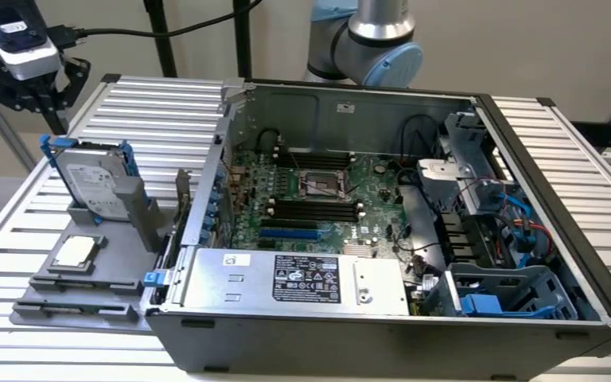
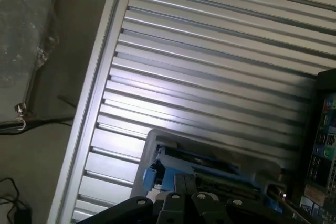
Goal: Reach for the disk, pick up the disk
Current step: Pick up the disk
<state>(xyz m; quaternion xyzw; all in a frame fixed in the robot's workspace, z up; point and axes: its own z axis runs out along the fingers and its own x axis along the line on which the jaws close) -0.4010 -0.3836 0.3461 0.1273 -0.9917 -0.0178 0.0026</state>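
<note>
Surface: ribbed aluminium table [image 1: 571,151] of parallel slats, with a pale wall behind it.
Main fixture: open computer case [image 1: 391,334] lying on its side, its motherboard [image 1: 305,199] exposed.
Power supply: grey labelled box [image 1: 295,278] at the near edge of the case interior.
Disk: silver-grey drive in a blue carrier [image 1: 91,179], standing upright on edge in a grey holder [image 1: 141,219]. It is outside the case, just beside the case wall on the exterior view's left.
Disk, wrist view: the blue carrier and top edge of the disk [image 2: 220,177] sit just beyond the fingertips, over the slatted table.
Adjacent item: small square silver chip [image 1: 77,251] on a grey tray, in front of the holder.
Arm: grey joint [image 1: 375,40] rising behind the case's far wall.
Gripper: at the upper corner on the exterior view's left [image 1: 40,91], above and behind the disk and apart from it.
Claw state: in the wrist view the two dark fingers [image 2: 184,184] are pressed together, with nothing pinched between them.
Contact: none seen between claw and disk.
</note>
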